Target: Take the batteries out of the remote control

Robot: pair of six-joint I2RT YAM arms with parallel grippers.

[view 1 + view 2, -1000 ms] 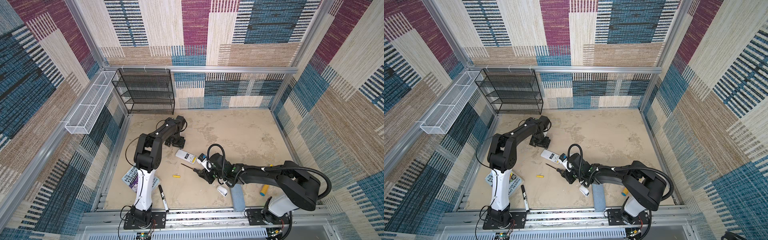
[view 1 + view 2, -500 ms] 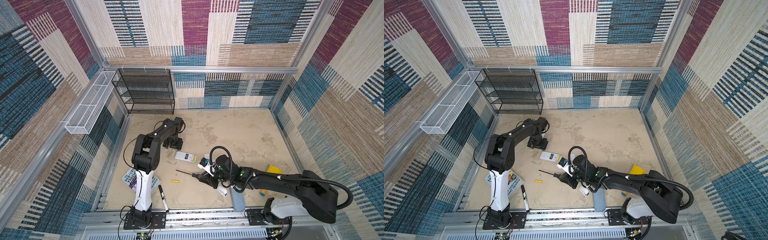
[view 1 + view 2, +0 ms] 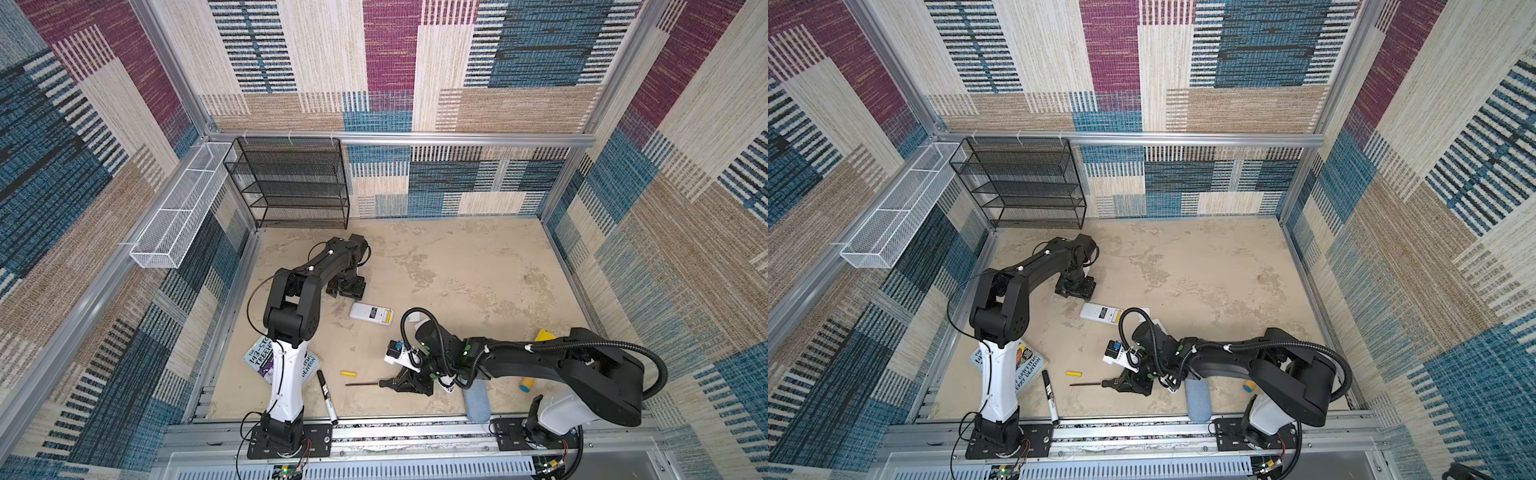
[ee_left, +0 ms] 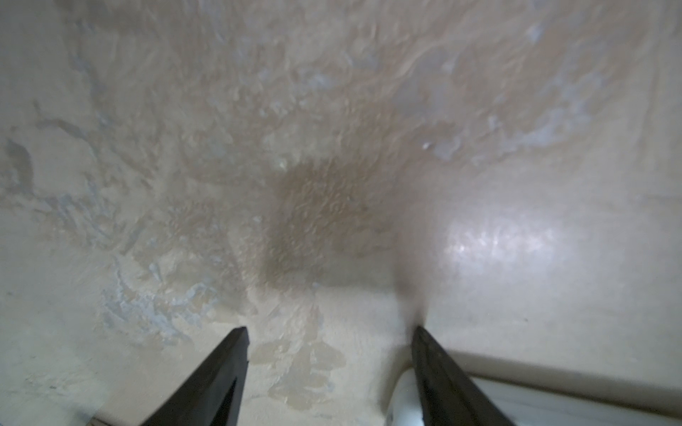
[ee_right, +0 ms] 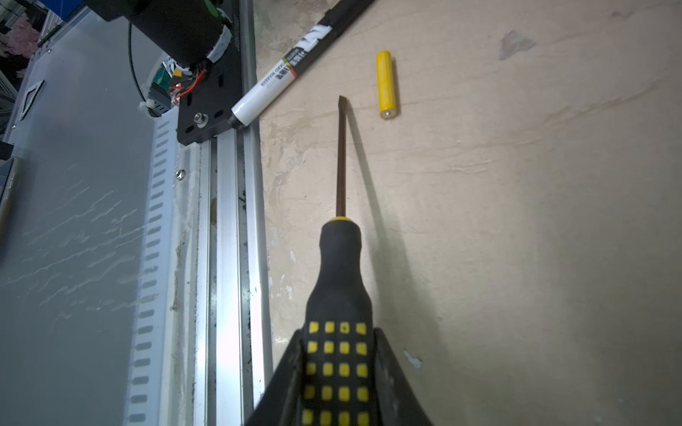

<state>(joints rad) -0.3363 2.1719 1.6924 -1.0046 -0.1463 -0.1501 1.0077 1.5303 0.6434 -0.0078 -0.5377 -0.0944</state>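
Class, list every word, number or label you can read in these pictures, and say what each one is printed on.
"143-STO" and "TREEHO", the rest hidden: cover of the book.
"GRIFFITHS" and "DENTON": same book cover, seen in a top view.
"MARKER": barrel of the black marker.
Smaller print on the marker: too blurred to read.
Label on the remote control: too small to read.
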